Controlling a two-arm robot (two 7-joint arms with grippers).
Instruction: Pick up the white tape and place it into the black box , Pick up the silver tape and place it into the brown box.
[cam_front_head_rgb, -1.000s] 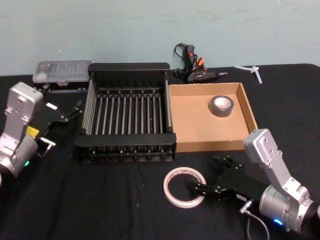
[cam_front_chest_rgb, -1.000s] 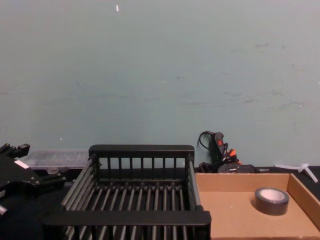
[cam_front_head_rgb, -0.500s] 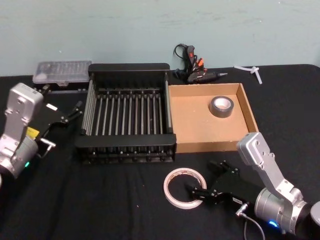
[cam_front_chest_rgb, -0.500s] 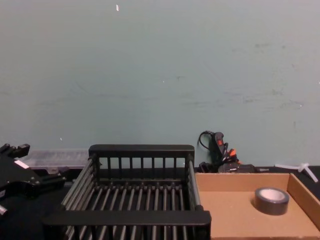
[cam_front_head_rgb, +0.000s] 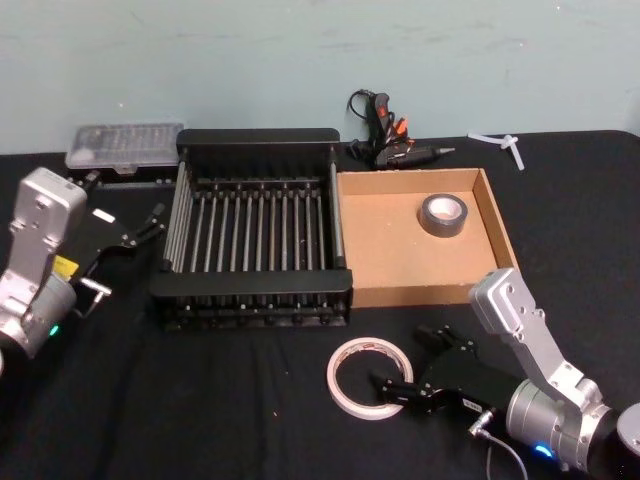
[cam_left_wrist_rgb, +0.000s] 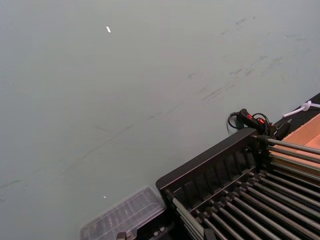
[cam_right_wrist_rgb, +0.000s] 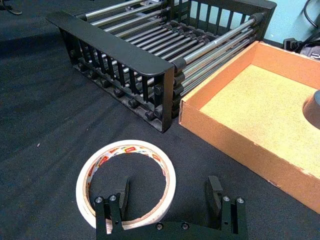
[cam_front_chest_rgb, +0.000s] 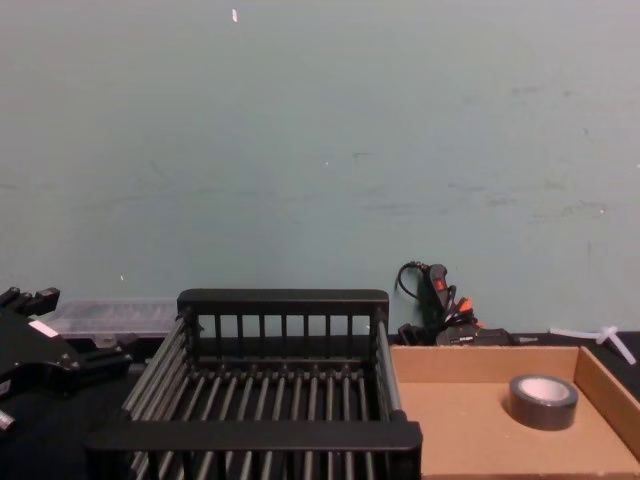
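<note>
Already the silver tape (cam_front_head_rgb: 443, 213) lies flat inside the brown box (cam_front_head_rgb: 379, 279), toward its far right corner, so I judge that half of the job done. What is in hand is the white tape (cam_front_head_rgb: 368, 375), flat on the black bench (cam_front_head_rgb: 200, 400) in front of the two boxes, near the corner where the black box (cam_front_head_rgb: 251, 296) meets the brown one.

My right pincer (cam_front_head_rgb: 412, 372) is low at the right-hand edge of the ring, open. In the right wrist view the right pincer (cam_right_wrist_rgb: 168, 196) has one finger down inside the hole of the white tape (cam_right_wrist_rgb: 126, 179) and the other outside it, so the near wall of the ring sits between the two. I cannot tell whether either finger touches the tape.

Next, I think, I must close on that wall, lift the ring off the bench, carry it up and left over the near rim of the black box, and let go above the bars. The ring is thin, so the grip should sit squarely across the wall or it may tilt and slip.

My left pincer (cam_front_head_rgb: 140, 232) is parked above the bench just left of the black box, looking open and empty.
</note>
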